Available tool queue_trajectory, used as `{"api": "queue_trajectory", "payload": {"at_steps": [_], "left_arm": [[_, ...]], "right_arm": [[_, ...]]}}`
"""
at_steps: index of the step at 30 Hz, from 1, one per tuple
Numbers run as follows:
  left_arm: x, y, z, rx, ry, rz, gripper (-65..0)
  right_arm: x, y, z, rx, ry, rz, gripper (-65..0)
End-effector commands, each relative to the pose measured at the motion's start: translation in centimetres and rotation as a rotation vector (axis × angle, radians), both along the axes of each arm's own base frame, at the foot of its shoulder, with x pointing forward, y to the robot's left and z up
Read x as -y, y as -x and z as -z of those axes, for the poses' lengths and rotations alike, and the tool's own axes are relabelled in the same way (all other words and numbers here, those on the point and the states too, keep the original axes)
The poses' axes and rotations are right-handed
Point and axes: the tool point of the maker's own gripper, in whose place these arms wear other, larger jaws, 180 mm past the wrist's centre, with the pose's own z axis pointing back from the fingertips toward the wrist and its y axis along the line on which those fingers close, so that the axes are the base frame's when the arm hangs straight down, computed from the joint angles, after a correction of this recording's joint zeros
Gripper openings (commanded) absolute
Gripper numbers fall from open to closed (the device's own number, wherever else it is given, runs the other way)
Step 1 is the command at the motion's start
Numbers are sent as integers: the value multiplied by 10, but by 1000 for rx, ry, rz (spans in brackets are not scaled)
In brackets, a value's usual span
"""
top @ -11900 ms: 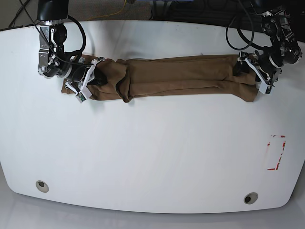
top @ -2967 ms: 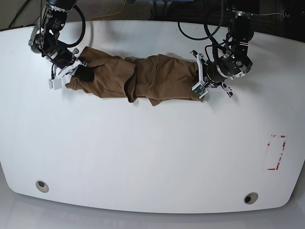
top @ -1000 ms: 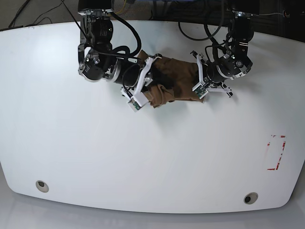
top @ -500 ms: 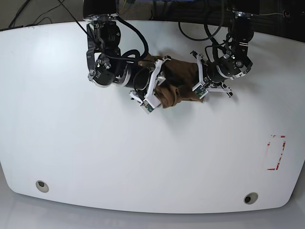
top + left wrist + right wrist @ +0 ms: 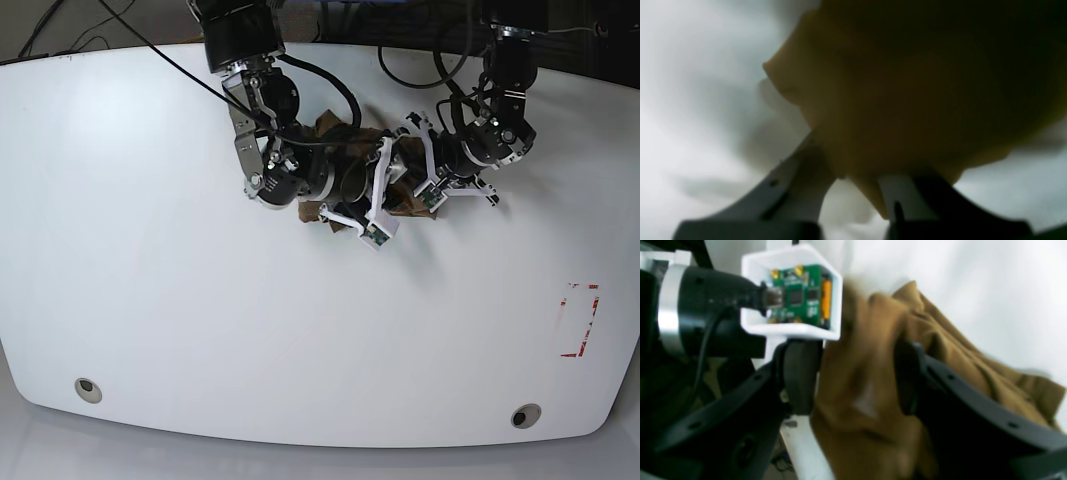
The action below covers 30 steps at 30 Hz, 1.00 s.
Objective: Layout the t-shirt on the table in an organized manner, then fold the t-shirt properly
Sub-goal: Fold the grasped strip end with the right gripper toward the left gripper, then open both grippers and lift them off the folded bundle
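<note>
1. Two arms met over the t-shirt, bunched into a compact wad at the far middle of the surface, mostly hidden under them
2. Left tool clamped shut on the t-shirt's edge, cloth filling the blurred left wrist view
3. Right tool spread open, with brown cloth lying between its dark fingers; impossible to tell whether anything was truly held there
4. Judged well along: garment no longer spread out but gathered into a short, thick bundle, apparently brought end to end
5. Left to do, by the look of it: release of the left tool, then perhaps smoothing, since the folds looked rumpled and uneven in the right wrist view
6. Glossy white surface with rounded edges, otherwise bare around the bundle
7. Two round grey holes near the front edge, well apart
8. Red dashed rectangle toward one side, far from the cloth
9. Dark cables trailing behind the far edge, room beyond dim and unclear
</note>
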Motion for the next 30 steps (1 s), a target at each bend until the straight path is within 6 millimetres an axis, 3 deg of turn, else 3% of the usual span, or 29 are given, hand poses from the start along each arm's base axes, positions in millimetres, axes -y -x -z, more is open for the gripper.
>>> {"api": "queue_trajectory", "payload": {"at_steps": [1,5,13,19,30], "left_arm": [[-2,6,4,-27,-41,26,-625],[-13,1,-6,9,-73,36,-625],[-9,-8,-33,92,-74,51,-625],[-11,-11,-37,106,-75,45,-625],[-41,-22,-47,137,-93,-45,-625]], "right_arm": [[-16,-20,-44,93,-150,16,-288],[-14,-26,-46,108,-141,17,-288],[-8,-39,-46,132,-109,14,-288],[-2,-58,-54,164,-111,37,-292],[29,-83,-51,186,-56,87,-294]]}}
